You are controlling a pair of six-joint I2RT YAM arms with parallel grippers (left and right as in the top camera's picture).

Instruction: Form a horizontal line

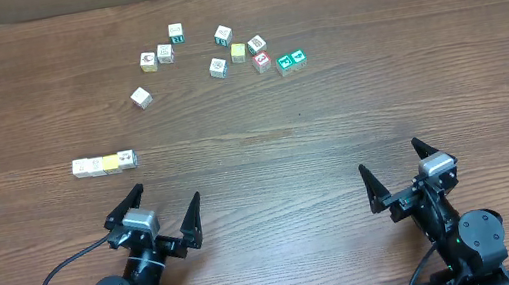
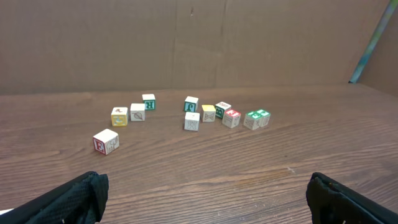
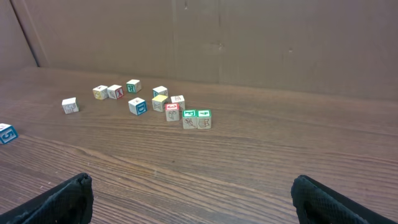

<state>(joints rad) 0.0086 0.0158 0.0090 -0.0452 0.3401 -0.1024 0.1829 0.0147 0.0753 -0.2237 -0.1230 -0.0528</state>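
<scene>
The line [image 1: 104,164], four small cubes touching side by side, three whitish and one yellow, lies on the worktop [image 1: 349,98] just beyond the left pincer [image 1: 167,192] and slightly to its left. That pincer and the right pincer [image 1: 388,154] both stand spread wide with nothing held. Loose cubes [image 1: 218,67] sit well beyond the left pincer. The cubes look like light, rigid wood with smooth flat faces. Being unjoined, the row would likely scatter at a nudge, so each cube is best pinched from above across two opposite faces.
</scene>
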